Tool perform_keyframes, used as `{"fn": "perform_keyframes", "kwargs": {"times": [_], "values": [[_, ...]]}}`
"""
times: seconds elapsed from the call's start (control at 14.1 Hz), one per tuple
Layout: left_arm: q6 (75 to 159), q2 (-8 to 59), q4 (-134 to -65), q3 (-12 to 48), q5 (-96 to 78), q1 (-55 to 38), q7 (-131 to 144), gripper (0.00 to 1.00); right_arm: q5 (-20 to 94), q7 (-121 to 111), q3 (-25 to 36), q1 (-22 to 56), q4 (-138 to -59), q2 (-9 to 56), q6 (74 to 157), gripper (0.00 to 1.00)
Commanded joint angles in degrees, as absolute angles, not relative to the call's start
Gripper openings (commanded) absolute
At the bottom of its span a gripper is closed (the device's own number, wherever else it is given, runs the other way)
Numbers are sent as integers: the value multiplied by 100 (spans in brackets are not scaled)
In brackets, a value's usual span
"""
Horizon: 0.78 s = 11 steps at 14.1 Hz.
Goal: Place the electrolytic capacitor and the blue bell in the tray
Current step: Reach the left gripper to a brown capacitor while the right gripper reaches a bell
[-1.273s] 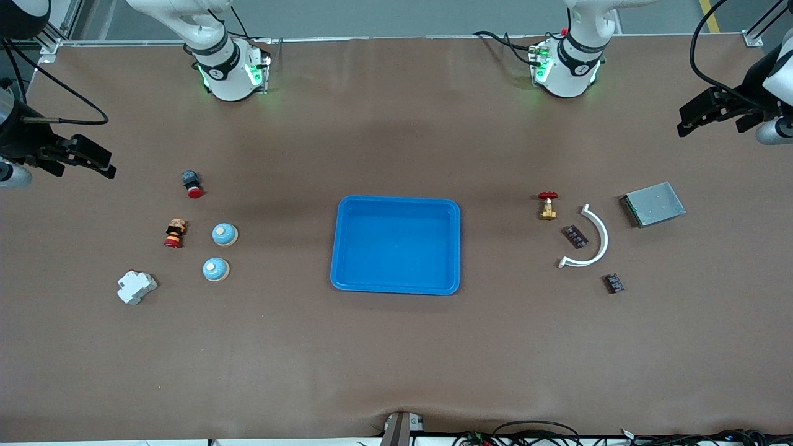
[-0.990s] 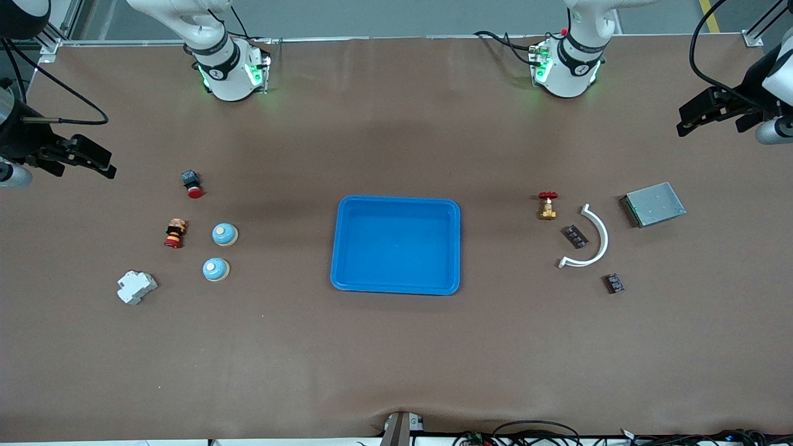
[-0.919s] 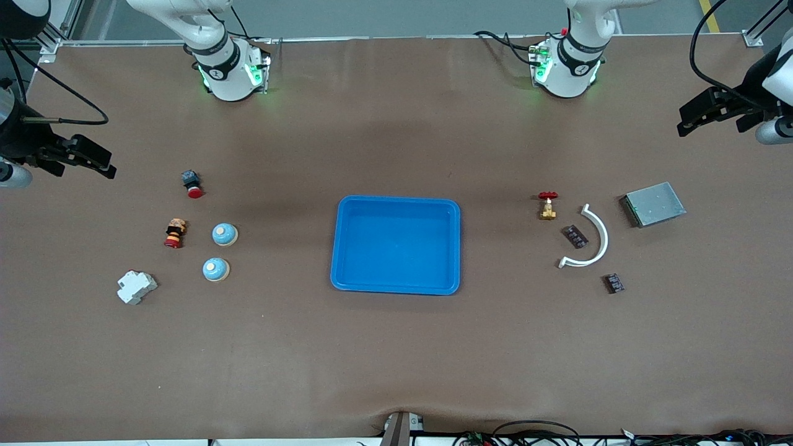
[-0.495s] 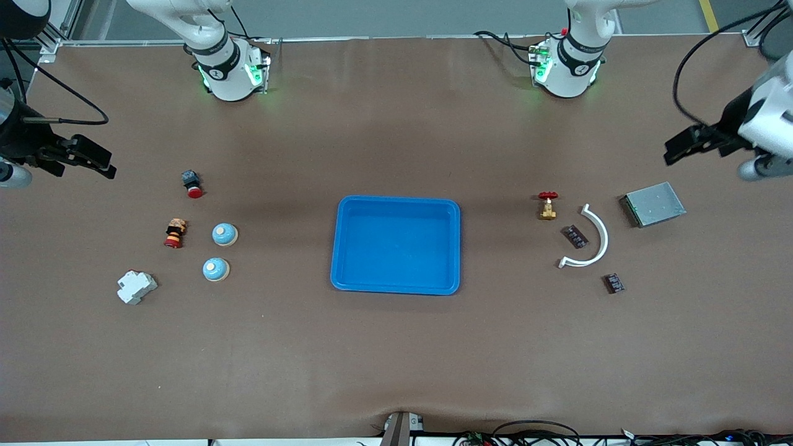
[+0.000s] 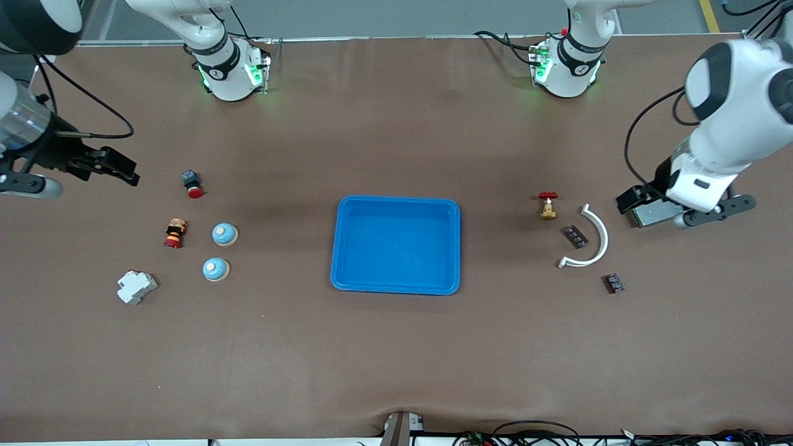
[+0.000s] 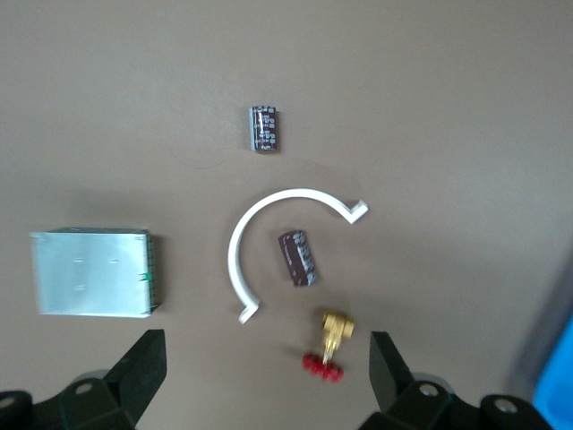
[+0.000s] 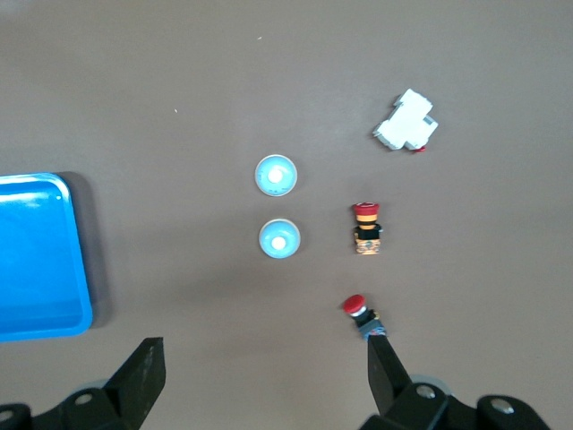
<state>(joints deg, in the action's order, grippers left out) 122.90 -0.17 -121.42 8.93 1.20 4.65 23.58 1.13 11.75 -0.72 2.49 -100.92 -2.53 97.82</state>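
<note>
Front view: two blue bells point(image 5: 224, 234), two capacitors point(image 5: 575, 236); both grippers' fingers apart.

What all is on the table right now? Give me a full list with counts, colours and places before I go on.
tray: 1, bright blue, mid-table, nothing in it.
blue bells: 2, light blue, toward the right arm's end.
electrolytic capacitors: 2, dark, toward the left arm's end, one inside the white arc.
white arc: 1, white, beside the valve.
valve: 1, brass with red handle.
grey metal box: 1, partly under the left gripper.
red push buttons: 2, near the bells.
white block: 1, nearest the front camera at that end.
left gripper: open, over the metal box.
right gripper: open, over the table's end.
</note>
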Motion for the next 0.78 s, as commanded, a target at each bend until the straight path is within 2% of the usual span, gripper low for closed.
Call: {"fn": "perform_keyframes", "kwargs": {"times": [0.0,0.42,0.49,0.57,0.71], "values": [[13461,305,-12901,941,158,518,2838,100,88,1406,-62,404,-10738,-343,10369,100],[14395,1606,-12859,940,158,484,3743,100,18,1380,-62,676,-12337,-369,11985,100],[14518,1809,-12824,940,158,475,3849,95,0,1380,-62,738,-12653,-300,12458,100],[14589,1976,-12754,940,158,466,3954,85,-122,1380,-62,773,-12978,-186,12994,100],[14599,2144,-12657,940,167,440,4043,78,-377,1389,-62,765,-13306,156,13691,100]]}}
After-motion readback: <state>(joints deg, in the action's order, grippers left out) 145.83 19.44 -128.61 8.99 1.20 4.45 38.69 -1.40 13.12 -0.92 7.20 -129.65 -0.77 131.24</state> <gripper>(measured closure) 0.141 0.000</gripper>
